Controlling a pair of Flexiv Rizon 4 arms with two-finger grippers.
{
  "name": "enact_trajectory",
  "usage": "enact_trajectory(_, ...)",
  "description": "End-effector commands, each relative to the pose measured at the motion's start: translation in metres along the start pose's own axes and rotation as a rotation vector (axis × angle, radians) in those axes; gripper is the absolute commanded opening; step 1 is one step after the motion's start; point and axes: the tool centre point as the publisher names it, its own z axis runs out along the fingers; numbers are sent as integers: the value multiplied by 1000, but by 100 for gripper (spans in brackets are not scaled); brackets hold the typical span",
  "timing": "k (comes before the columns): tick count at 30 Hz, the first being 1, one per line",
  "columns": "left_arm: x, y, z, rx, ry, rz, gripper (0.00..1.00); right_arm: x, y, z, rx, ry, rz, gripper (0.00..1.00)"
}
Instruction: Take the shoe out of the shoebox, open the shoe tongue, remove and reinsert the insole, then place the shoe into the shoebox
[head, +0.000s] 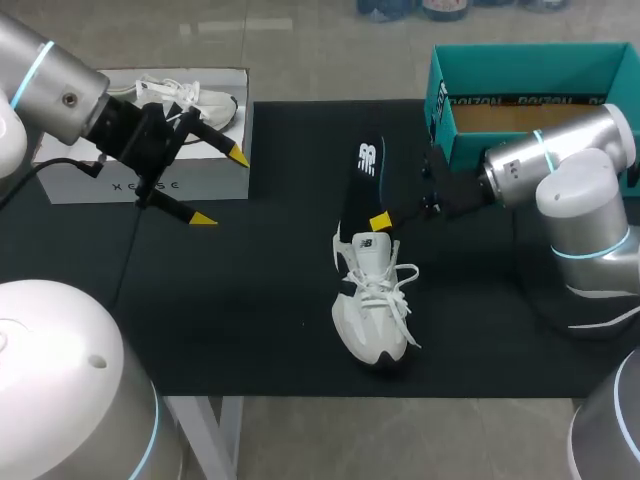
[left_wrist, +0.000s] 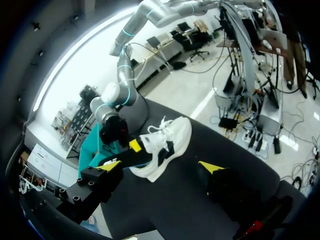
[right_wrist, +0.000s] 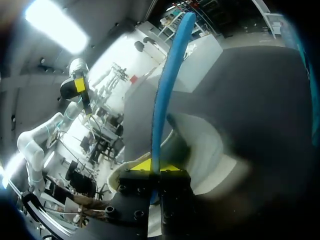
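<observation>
2 end effectors are seen over the bench (head: 250, 330). The insole (head: 362, 185) is pinched near its low end by the right end effector (head: 382, 220), whose fingers are closed tight on it. It is held up on a slant, with its low end at the mouth of the shoe (head: 375, 305). The shoe sits near the middle of the bench, laces loose. The left end effector (head: 220, 187) is wide open with nothing in it. It is in front of the white box (head: 150, 185) and well apart from the shoe.

The insole step is judged to be in hand. Whether the insole is being pulled out or put back cannot be told. To put it back, it would have to be lined up with the shoe's mouth and slid in flat. The shoe may need to be steadied so it is not pushed along. Last of all, the shoe is to be put in a box, likely the teal shoebox (head: 520, 70).

Both boxes are shown in the head view. The grip is shown close up in the right wrist view, where the insole's thin blue edge is clamped between the 2 yellow tips. The shoe's side is shown in the left wrist view.
</observation>
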Motion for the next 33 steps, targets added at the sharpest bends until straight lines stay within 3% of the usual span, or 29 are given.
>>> enact_trajectory(1, 0, 0, -1, -2, 2, 1, 100, -4, -6, 9, 20, -11, 7, 0)
enact_trajectory(9, 0, 0, -1, -2, 2, 1, 100, -5, -18, 21, 81, -40, 21, 0)
enact_trajectory(14, 0, 0, -1, -2, 2, 1, 100, -5, -13, 19, 78, -53, 28, 0)
enact_trajectory(15, 0, 0, -1, -2, 2, 1, 100, -4, -11, 18, 72, -56, 25, 34)
enact_trajectory(16, 0, 0, -1, -2, 2, 1, 100, -3, -8, 17, 72, -59, 18, 43)
enact_trajectory(19, 0, 0, -1, -2, 2, 1, 100, -2, -1, 14, 63, -65, 8, 48)
enact_trajectory(33, 0, 0, -1, -2, 2, 1, 100, -4, 24, 3, 32, -98, -28, 46)
